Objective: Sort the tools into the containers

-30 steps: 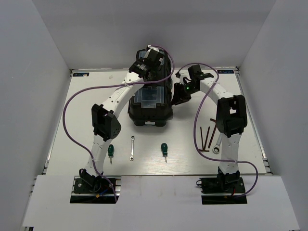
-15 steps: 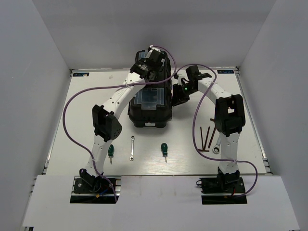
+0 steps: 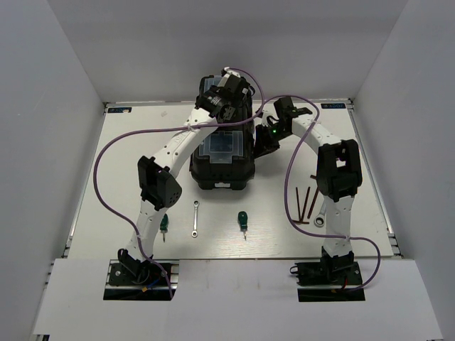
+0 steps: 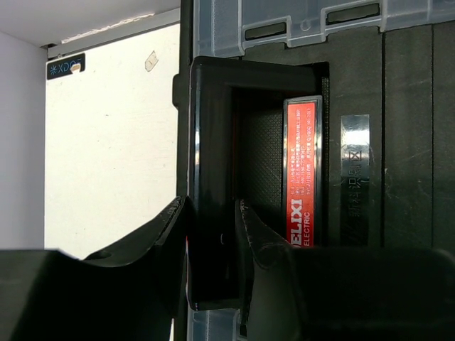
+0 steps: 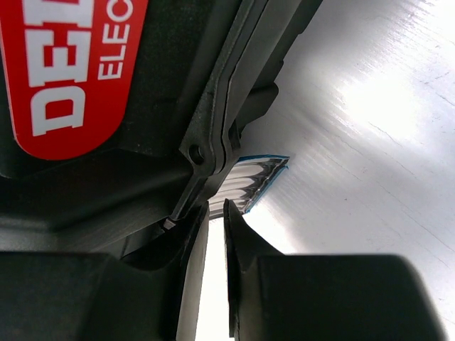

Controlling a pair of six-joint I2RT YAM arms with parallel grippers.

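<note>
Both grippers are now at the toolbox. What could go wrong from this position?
1. The left gripper clamps the handle; if the lid is latched, a pull may lift or tilt the toolbox instead of opening it.
2. The right gripper has its tips nearly together at the box's side seam; if the box shifts, they may slip off or jam.
3. The left arm's purple cable loops close to the box and could snag.

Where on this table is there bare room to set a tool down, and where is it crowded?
Bare: the table left of the toolbox, and the strip along the right edge. Crowded: the near row from screwdriver to hex keys.
</note>
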